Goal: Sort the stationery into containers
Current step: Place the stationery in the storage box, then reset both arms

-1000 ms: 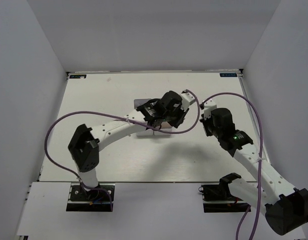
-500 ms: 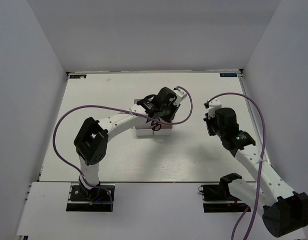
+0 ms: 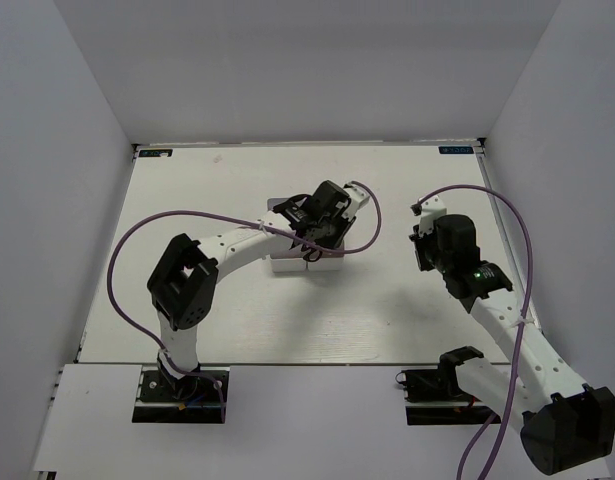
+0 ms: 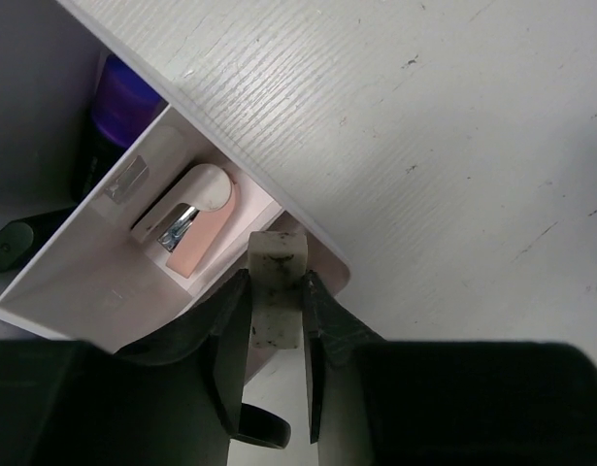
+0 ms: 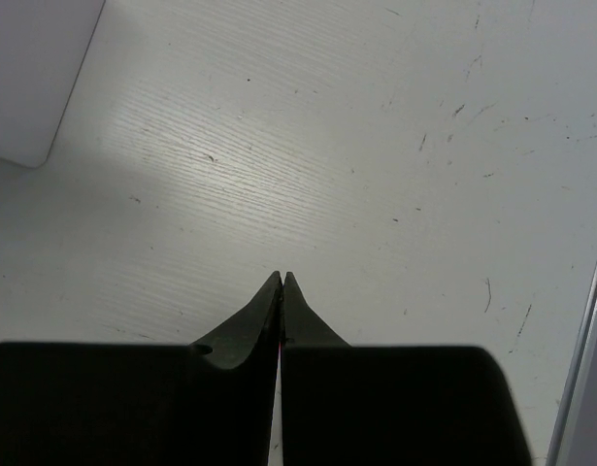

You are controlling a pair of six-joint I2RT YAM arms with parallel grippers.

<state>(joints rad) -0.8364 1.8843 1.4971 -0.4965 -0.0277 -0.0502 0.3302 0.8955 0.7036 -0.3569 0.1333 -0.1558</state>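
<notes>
The left gripper point(image 4: 276, 316) grips a speckled grey-white flat block point(image 4: 276, 260), held upright over the rim of a corner bin of the containers point(image 4: 94, 233). That bin holds a white-pink stapler-like piece point(image 4: 194, 216). The bin beside it holds a purple highlighter point(image 4: 123, 92) and a dark green item point(image 4: 9, 245), partly hidden. The right gripper point(image 5: 281, 282), fingers pressed together and empty, hangs over the table point(image 5: 376, 146), well right of the containers.

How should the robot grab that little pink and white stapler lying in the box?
Probably from straight above: the bin walls block its sides. Pinch the stapler across its narrow width, mid-body, where the long sides run straight.
</notes>
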